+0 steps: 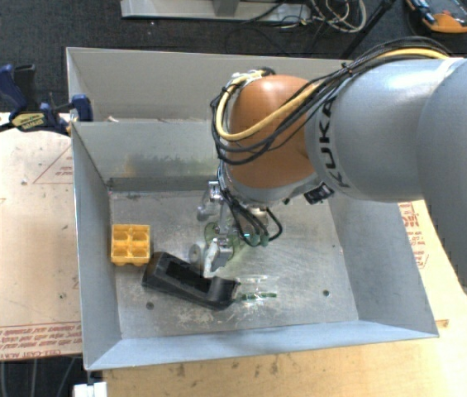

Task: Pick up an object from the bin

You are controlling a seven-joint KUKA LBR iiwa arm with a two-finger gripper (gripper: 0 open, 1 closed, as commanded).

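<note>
Three loose things lie in the front half of the grey metal bin (pixel 92 222), and the rest of its floor is bare, scuffed metal. Farthest left sits a yellow plastic block (pixel 130 244) with four square recesses in its top, close to the foot of the left wall. Just right of it, and touching or almost touching it, lies a black bar-shaped object (pixel 175 278), long and chunky, slanting down towards the front wall with its thicker end on the right. The gripper (pixel 215 259) hangs low over the upper edge of that black object, right of its middle and very near or touching it; whether it is spread or pressed together cannot be told, as its tip blends with the metal behind. Just beside the black object's right end rests a small clear piece with green marks (pixel 256 293). Above the gripper sits the orange wrist cover (pixel 266 139), looped with yellow and black cables (pixel 235 135), and the grey arm (pixel 407 122) runs off to the right.
</note>
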